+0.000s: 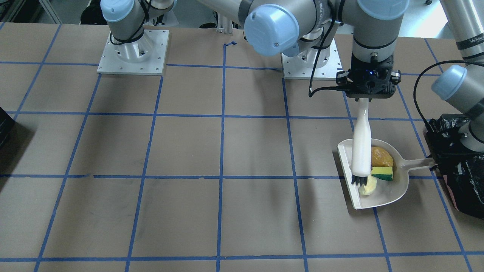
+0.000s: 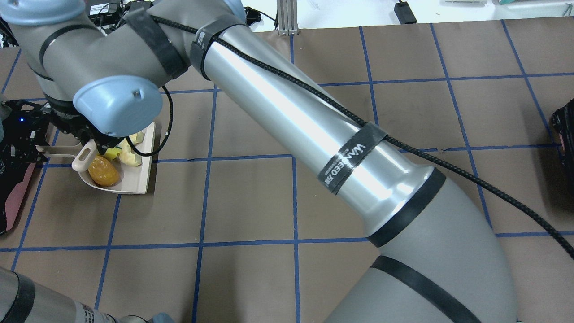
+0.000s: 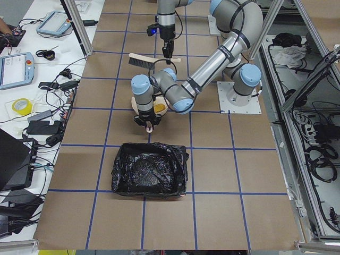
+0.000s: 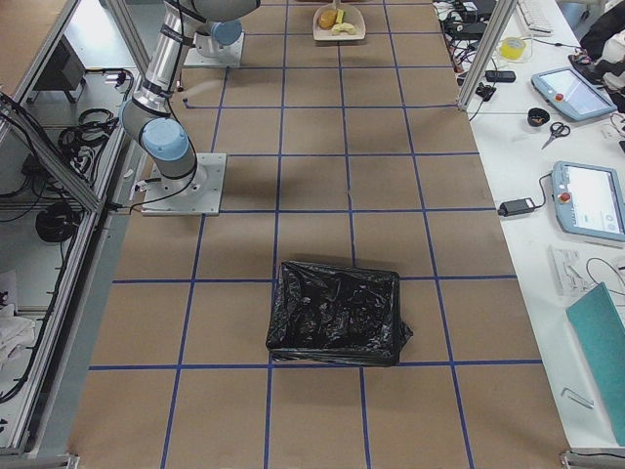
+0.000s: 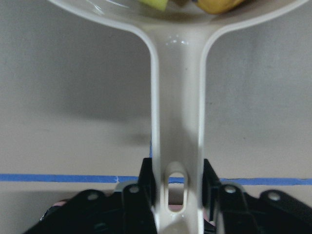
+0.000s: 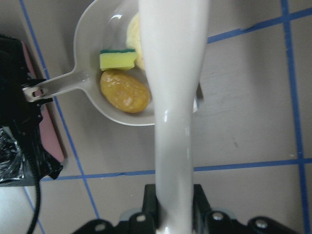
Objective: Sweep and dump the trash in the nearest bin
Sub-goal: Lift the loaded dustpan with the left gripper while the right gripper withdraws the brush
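Gripping dustpan [image 1: 391,190] handle w/ left claw [image 5: 178,181]; right claw [image 1: 363,99] grips brush [image 1: 362,143], bristles in the air.

Black strap [image 2: 354,162] around right arm [image 2: 287,103]: white print, roughly "WANREED", smaller characters beside it unreadable. Second strap [image 1: 470,42] on left arm [image 1: 459,19]: only "WAN" legible. No other text is readable.

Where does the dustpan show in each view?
Front-facing: dustpan right of centre.
Overhead: dustpan at left.
Exterior left: dustpan mostly hidden behind near arm.
Exterior right: dustpan at top edge.
Left wrist: its handle fills centre.
Right wrist: dustpan upper left, behind brush.
Landmark: orange lump inside it.
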You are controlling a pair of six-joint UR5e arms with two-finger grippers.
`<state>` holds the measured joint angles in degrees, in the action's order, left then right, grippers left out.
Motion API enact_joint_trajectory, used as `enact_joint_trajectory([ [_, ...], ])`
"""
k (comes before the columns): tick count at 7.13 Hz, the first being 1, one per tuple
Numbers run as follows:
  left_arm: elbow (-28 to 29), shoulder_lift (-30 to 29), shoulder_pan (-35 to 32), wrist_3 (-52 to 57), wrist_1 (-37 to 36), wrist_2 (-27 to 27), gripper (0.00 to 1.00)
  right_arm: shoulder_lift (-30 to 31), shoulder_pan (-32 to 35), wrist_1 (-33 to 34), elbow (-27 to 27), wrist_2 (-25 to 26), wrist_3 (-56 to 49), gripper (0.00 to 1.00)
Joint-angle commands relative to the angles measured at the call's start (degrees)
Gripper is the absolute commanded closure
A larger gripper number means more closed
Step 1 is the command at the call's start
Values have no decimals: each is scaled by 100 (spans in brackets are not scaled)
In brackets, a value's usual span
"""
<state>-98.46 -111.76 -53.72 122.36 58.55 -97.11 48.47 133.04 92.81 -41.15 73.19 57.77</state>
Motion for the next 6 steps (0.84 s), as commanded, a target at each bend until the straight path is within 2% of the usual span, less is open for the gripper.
enact_joint_trajectory([
  [1,430,101,169,-159,532,226,100,328,-435,-911,-250,553,-807,100],
  [2,616,154,178,-186,639,219,100,686,-716,-1053,-792,1043,-1307,100],
  [3,740,259,213,-256,649,219,100,1221,-1049,-1167,-1450,1187,-1834,100],
  [5,1352,269,563,-484,849,140,100,2555,-1525,-1300,-3389,1521,-2593,100],
  [6,1826,147,756,-502,1112,105,100,3066,-1623,-1074,-4330,1662,-2726,100],
])
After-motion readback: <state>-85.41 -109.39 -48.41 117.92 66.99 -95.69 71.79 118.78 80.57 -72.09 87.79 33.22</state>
